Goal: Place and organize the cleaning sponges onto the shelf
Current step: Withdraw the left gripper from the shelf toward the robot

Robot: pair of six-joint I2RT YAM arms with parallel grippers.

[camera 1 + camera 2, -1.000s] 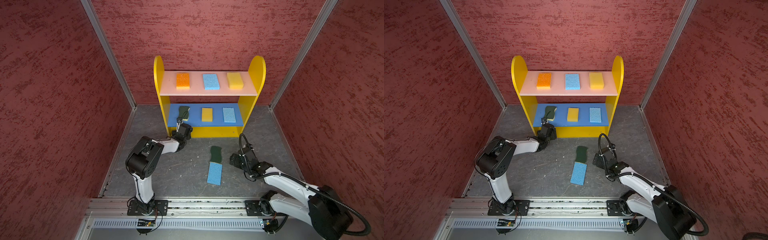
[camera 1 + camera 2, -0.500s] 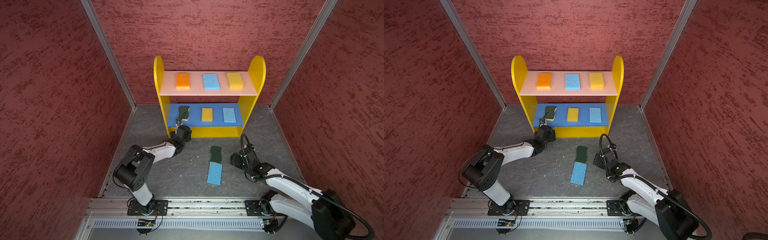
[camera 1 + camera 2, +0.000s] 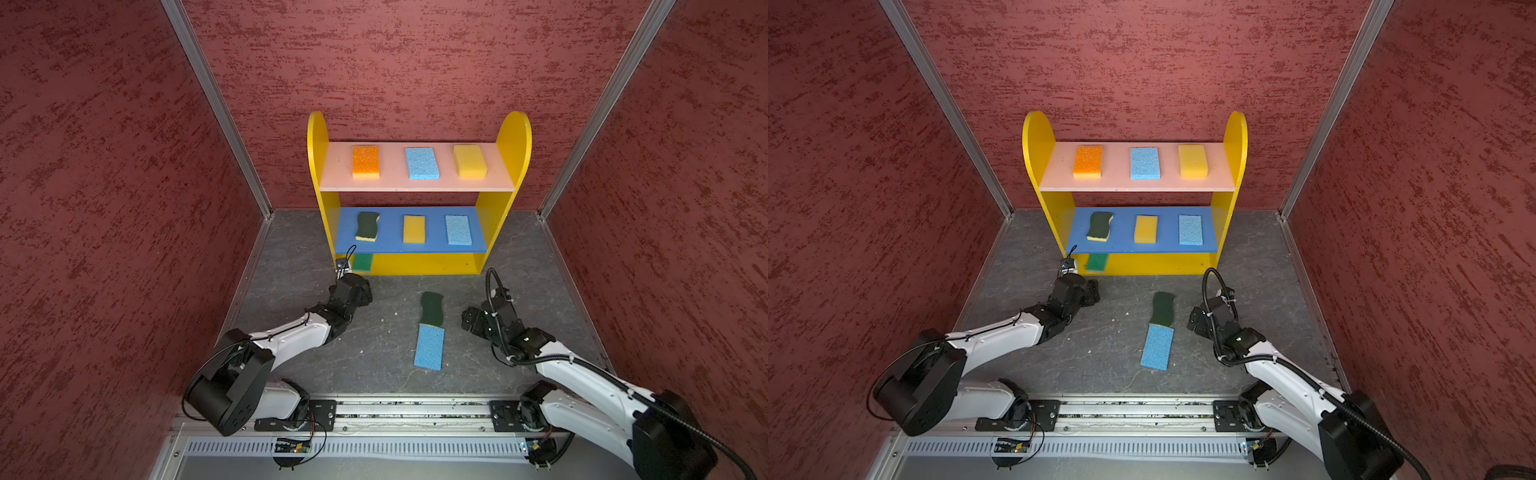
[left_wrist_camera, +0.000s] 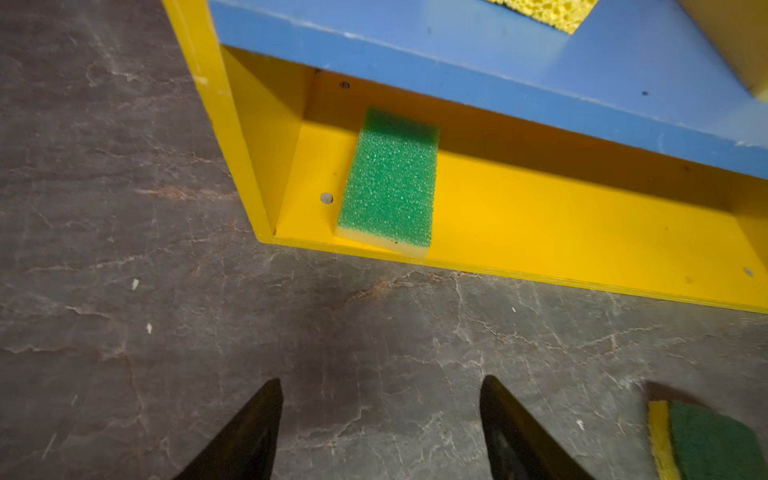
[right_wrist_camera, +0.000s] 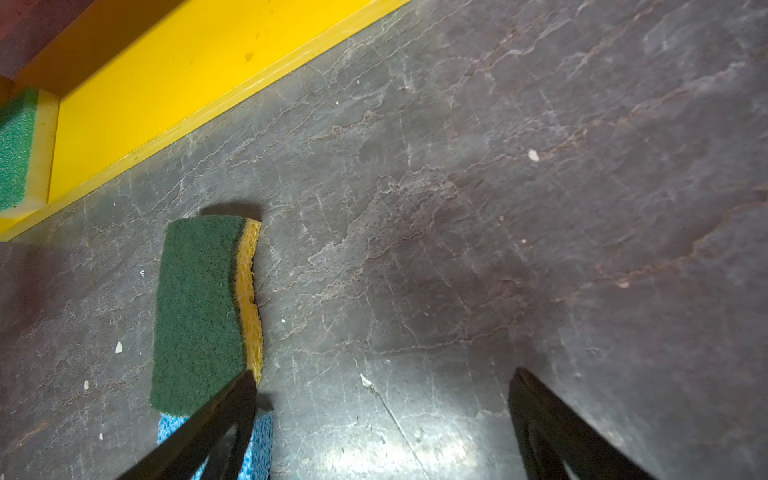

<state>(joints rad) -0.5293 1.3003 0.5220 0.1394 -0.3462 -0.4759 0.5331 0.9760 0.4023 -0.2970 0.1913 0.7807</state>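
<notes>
1. Ahead of the left hand [image 4: 381, 380], the shelf [image 3: 514, 141] stands against the back wall [image 3: 415, 62]. Its pink upper board [image 3: 392, 166] carries a spaced row: the orange sponge [image 3: 365, 161], the upper blue sponge [image 3: 422, 163] and the upper yellow sponge [image 3: 469, 161].
2. The blue middle board [image 3: 392, 232] holds another spaced row: the shelved scourer [image 3: 367, 225], the middle yellow sponge [image 3: 414, 229] and the middle blue sponge [image 3: 458, 230].
3. Straight beyond the left hand's fingertips, the green-topped sponge [image 4: 390, 183] lies flat on the yellow base [image 4: 540, 216]. It sits close to the side panel [image 4: 232, 137] and partly under the blue board.
4. The left hand is held low over the bench [image 3: 386, 299], short of the base's front edge. Its fingers are well spread and hold nothing, and its arm stretches low and forward.
5. Between the two hands, the loose scourer [image 3: 431, 308] and the loose blue sponge [image 3: 430, 347] lie on the bench, touching end to end. The scourer is nearer the shelf.
6. The right hand [image 5: 384, 372] is low, pointing shelfward, its fingers spread wide and empty. The loose scourer lies just beside one finger. In the right wrist view that fingertip overlaps the scourer's near corner, and I cannot tell whether they touch.
</notes>
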